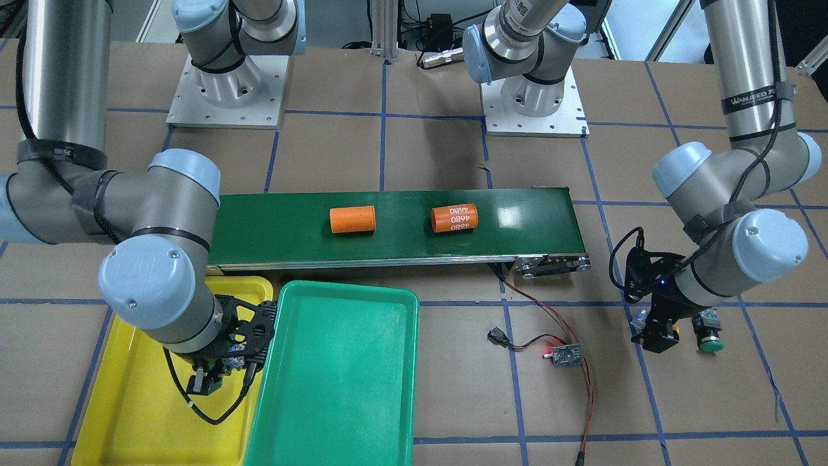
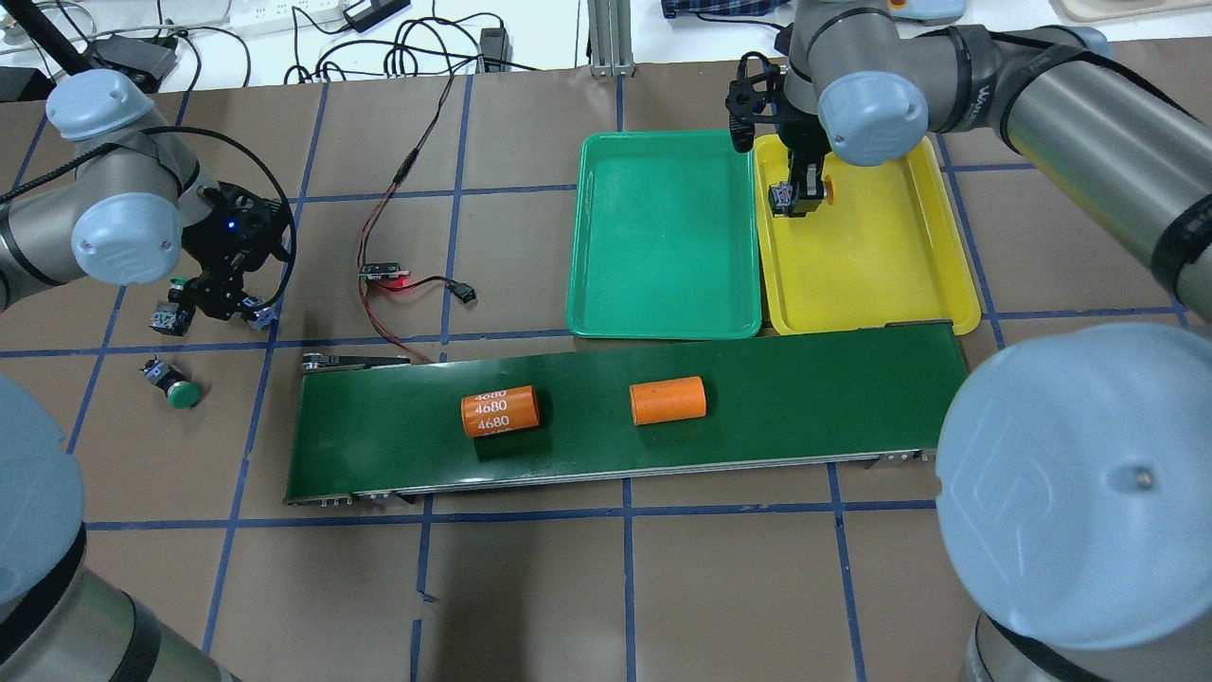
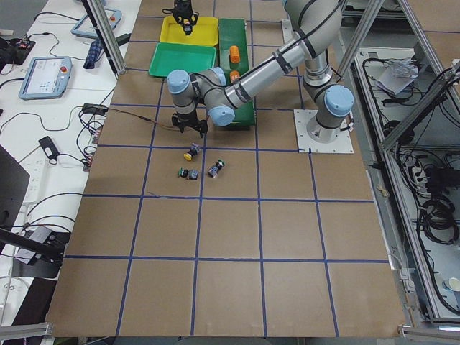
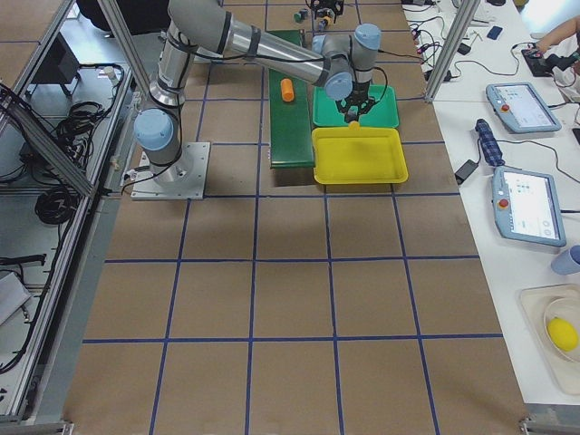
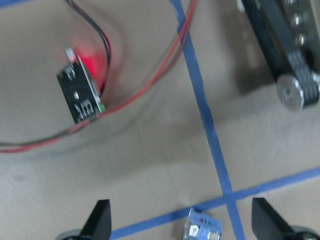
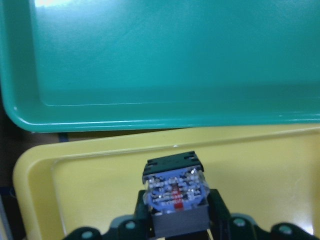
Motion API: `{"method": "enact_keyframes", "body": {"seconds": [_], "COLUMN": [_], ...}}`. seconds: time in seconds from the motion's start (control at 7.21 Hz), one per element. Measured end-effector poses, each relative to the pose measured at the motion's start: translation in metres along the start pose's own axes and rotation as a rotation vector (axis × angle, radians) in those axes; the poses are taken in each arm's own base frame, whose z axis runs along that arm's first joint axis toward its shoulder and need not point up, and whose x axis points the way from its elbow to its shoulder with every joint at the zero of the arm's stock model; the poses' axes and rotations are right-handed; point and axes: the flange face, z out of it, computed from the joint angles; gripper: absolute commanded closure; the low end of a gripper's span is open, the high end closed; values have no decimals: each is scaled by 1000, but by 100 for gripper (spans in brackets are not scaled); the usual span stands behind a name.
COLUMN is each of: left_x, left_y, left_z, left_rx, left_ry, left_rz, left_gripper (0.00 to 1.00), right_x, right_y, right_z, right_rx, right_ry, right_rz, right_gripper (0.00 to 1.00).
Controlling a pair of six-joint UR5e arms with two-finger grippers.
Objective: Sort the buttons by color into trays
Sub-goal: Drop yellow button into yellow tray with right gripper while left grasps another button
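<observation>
1. Right gripper (image 2: 803, 194). The jaws are clamped on the held button (image 6: 175, 192) by its switch block. The yellow cap sticks out sideways, clear of the fingers. The button hangs over the yellow tray (image 2: 871, 275), which lies along the far long edge of the belt (image 2: 805, 407) at the belt's right end. The button does not appear to touch the tray floor. Cap and tray colours match, so this reads as the position for release. The side grip on the block should let the cap drop free when the jaws part.

2. Green tray (image 2: 663, 237). It lies along the same far edge of the belt, nearer the belt's middle. It is kept next to the yellow tray so both drop points are within the right arm's reach.

3. Left gripper (image 5: 181, 212). The jaws are apart. The gripper hangs over the loose buttons just off the belt's left end. One block (image 5: 204, 233) lies in line between the fingertips, which suggests a pre-grasp stance. Its cap is yellow.

4. Loose buttons. Two green buttons also lie off the belt's left end, not yet sorted.
</observation>
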Motion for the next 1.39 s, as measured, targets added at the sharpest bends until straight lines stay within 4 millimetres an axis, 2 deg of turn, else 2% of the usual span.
{"method": "enact_keyframes", "body": {"seconds": [0.14, 0.28, 0.42, 0.55, 0.69, 0.83, 1.11, 1.39], "left_x": [0, 1, 2, 5, 7, 10, 16, 25], "left_y": [12, 18, 25, 30, 32, 35, 37, 25], "left_z": [13, 22, 29, 33, 36, 38, 33, 7], "left_rx": [-1, 0, 3, 7, 11, 15, 17, 51], "left_ry": [-1, 1, 3, 6, 10, 13, 17, 62], "left_rz": [12, 14, 9, 7, 15, 21, 15, -42], "left_gripper": [0, 13, 25, 63, 83, 93, 94, 92], "right_x": [13, 18, 17, 14, 10, 8, 6, 5], "right_y": [35, 61, 67, 67, 66, 65, 65, 65], "right_z": [12, 22, 28, 33, 39, 43, 46, 42], "right_rx": [-8, -7, -8, -8, -7, -8, -7, -6], "right_ry": [-25, -44, -56, -68, -81, -88, -92, -88], "right_rz": [-11, 3, 19, 30, 33, 36, 39, 40], "right_gripper": [87, 86, 85, 62, 33, 30, 30, 31]}}
